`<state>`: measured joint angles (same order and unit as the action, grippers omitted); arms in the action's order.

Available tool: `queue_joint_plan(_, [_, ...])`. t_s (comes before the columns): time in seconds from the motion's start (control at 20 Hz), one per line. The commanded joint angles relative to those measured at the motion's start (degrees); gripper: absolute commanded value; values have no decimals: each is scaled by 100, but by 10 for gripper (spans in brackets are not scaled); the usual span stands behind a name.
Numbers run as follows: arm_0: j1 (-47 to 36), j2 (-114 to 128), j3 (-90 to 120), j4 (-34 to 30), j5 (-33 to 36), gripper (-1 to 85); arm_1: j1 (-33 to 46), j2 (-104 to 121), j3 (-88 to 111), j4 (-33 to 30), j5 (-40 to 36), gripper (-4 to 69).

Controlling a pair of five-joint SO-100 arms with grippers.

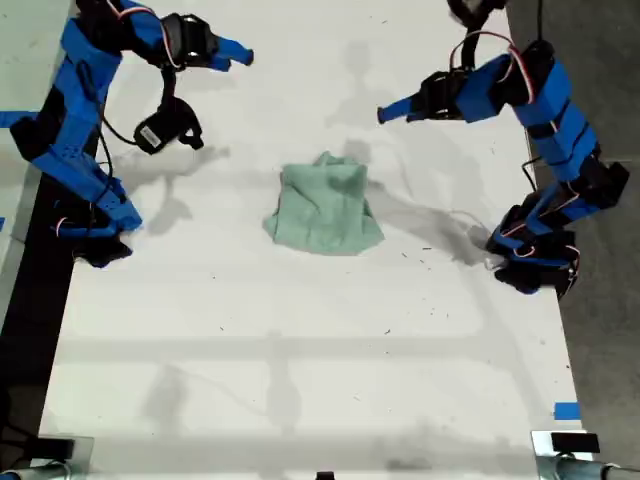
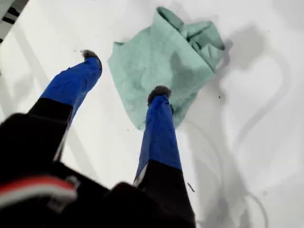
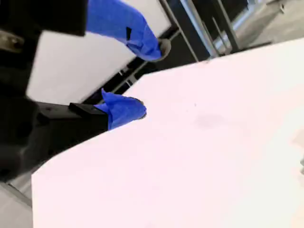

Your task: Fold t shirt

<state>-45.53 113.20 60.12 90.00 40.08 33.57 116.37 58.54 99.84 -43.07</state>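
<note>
Blue fingers [image 2: 159, 128] of our first tool [image 2: 124, 75] fill the foreground of the first wrist view, set wide apart with nothing between them, their dark tips hanging above the bench and not touching the cloth. Just beyond those tips lies the t shirt [image 2: 161, 61], pale mint green and wrinkled, bunched into a rough lump with one thick fold rolled up along its far side. In the exterior view the t shirt [image 1: 325, 205] sits a little above the centre of the frame, on the white bench [image 1: 300, 350], with bare surface all round it and both arms well apart from it. We take the first tool [image 1: 385, 113] to be the one in the upper right of the exterior view, raised off the bench and pointing towards the shirt from the exterior view's right. Our second tool [image 1: 240, 55] is in the upper left of that frame, lifted high and pointing towards the frame's middle. In the second wrist view the second tool [image 3: 149, 78] also stands wide and holds nothing, looking along the bench to its edge and dark framing beyond. A small blue tape mark [image 1: 566, 410] sits at the lower right of the exterior view, near the bench's corner.
</note>
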Motion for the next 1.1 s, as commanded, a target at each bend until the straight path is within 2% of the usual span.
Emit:
queue_joint_plan(0.0, [141,1397,290,-422,105,10,-352,940,624,9,132,42])
queue_joint_plan(0.05, [378,2206,1099,-817,79,-2,-545,1345,1380,-26,334,15])
queue_joint_plan(0.1, [483,3533,2575,-1617,70,-3,-703,1907,2259,-53,589,15])
queue_joint_plan(0.15, [606,5221,4403,-2698,44,-3,-888,2716,3340,-229,853,15])
queue_joint_plan(0.2, [835,6847,6082,-3322,-141,-3,-1072,3656,4447,-501,1046,15])
queue_joint_plan(0.3, [1099,8912,8789,-3463,-905,-3,-1661,5142,6398,-1011,1617,15])
queue_joint_plan(0.45, [2188,9290,11760,-4939,-1652,1,-2760,6636,8886,-2109,2215,14])
queue_joint_plan(0.5, [2224,9290,12322,-5221,-1775,12,-2883,7488,9694,-2171,2355,14])
queue_joint_plan(0.55, [2259,9290,12779,-5484,-1837,12,-2944,8534,10485,-1934,2426,15])
queue_joint_plan(0.6, [2312,9141,12850,-5476,-1793,9,-3050,8394,10696,-1696,2672,30])
queue_joint_plan(0.65, [2312,9246,12850,-5001,-1828,9,-3085,8464,11109,-1767,2689,51])
queue_joint_plan(0.7, [2303,9264,12850,-4456,-2030,7,-3120,8464,11514,-1837,2672,137])
queue_joint_plan(0.75, [2312,9255,12850,-3938,-2013,8,-3120,8411,11786,-1969,2276,154])
queue_joint_plan(0.8, [2268,9255,12850,-3393,-2039,9,-3103,8411,11813,-2030,1371,153])
queue_joint_plan(0.95, [2716,9211,12850,-3208,-2083,13,-2856,8429,11821,-2039,-132,154])
queue_joint_plan(1.0, [2883,9211,12850,-3208,-2083,13,-2892,8429,11821,-2048,0,150])
queue_joint_plan(1.05, [3023,9211,12850,-3208,-2083,14,-2971,8438,11821,-2048,536,145])
